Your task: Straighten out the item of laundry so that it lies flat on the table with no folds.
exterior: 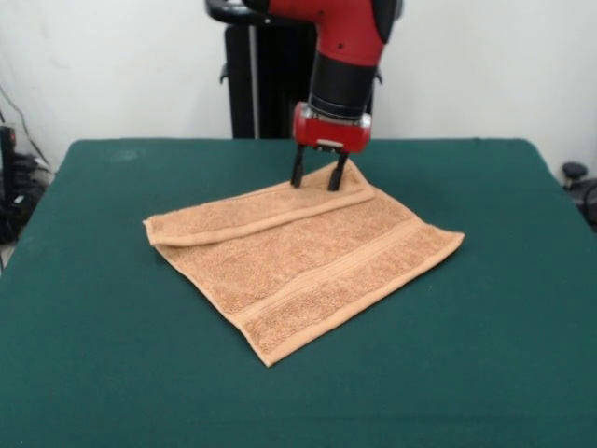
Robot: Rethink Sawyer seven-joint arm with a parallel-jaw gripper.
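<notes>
An orange-tan towel (308, 271) is spread on the green desk (112, 373), its far edge folded over; open jaws (317, 177) are lowered onto that fold.

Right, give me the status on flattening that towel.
Done: most of the towel lies flat on the table. In hand: the gripper is down at the far edge, fingers apart, on the folded-over strip. Left: turning that fold back out flat.

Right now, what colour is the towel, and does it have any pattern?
The towel is orange-tan, with woven band stripes running near its edge; the front view shows it best.
</notes>
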